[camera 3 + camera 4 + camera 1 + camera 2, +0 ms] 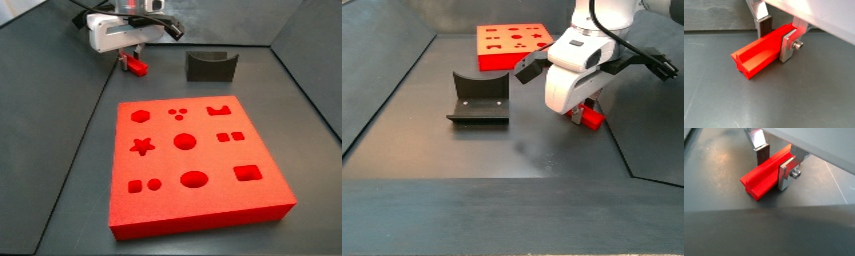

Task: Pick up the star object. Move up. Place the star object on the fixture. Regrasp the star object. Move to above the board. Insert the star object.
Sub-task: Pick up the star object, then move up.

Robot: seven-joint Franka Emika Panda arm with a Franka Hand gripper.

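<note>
Both wrist views show the tool (776, 36) pinching the small bright red star-section peg, the star object (759, 56), across its sides between flat silver fingers (789, 46), so one end juts free. Judging by a side view, it sits low at the dark tabletop (80, 150), apart from the dark grey notched fixture (210, 66) and the large red cutout board (194, 165); lifting seems next.

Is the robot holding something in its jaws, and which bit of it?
Yes. The gripper, low over the floor, pinches the star object by one end, a finger on each side.
</note>
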